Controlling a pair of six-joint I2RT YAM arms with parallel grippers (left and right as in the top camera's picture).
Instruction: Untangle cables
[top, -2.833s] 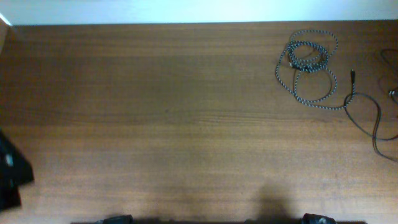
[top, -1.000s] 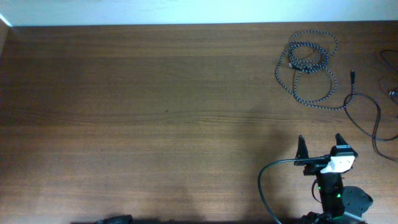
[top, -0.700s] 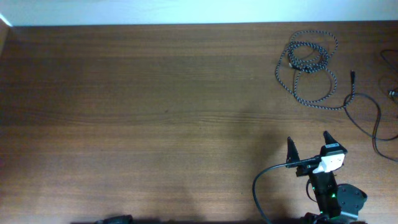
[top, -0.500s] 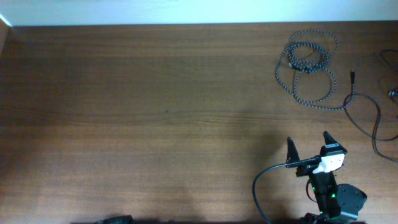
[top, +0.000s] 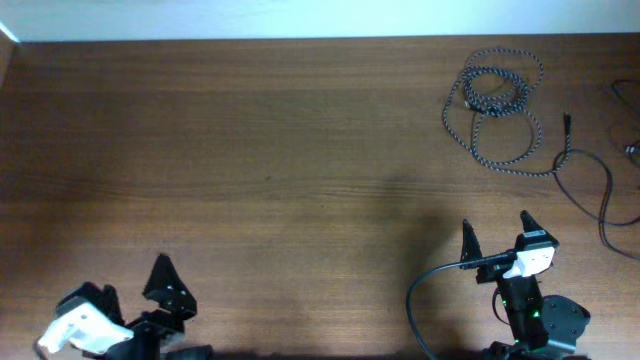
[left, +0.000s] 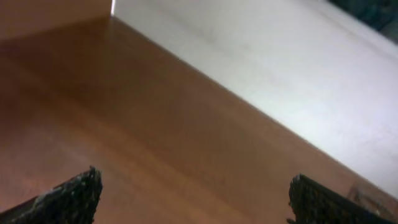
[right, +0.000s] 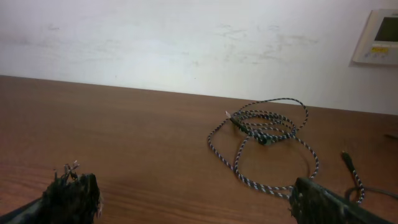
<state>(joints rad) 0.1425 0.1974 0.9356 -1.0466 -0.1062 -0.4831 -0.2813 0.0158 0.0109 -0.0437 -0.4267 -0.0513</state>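
Note:
A braided black-and-white speckled cable (top: 495, 100) lies coiled in loose loops at the far right of the table; it also shows in the right wrist view (right: 264, 134). A thin plain black cable (top: 590, 185) runs from its end toward the right edge, with a small plug (top: 567, 122) near the coil. My right gripper (top: 497, 238) is open and empty at the front right, well short of the cables. My left gripper (top: 125, 285) is open and empty at the front left, far from them. The left wrist view shows only bare wood between its jaws (left: 193, 196).
The wooden table (top: 260, 170) ends at a white wall (top: 300, 15) along the back. A thick black robot wire (top: 425, 300) loops beside the right arm. A small wall panel (right: 379, 37) hangs at the far right in the right wrist view.
The left arm has come into view at the front left. The right arm, which shifted slightly left a second ago, has stayed still since. The cables have not moved.

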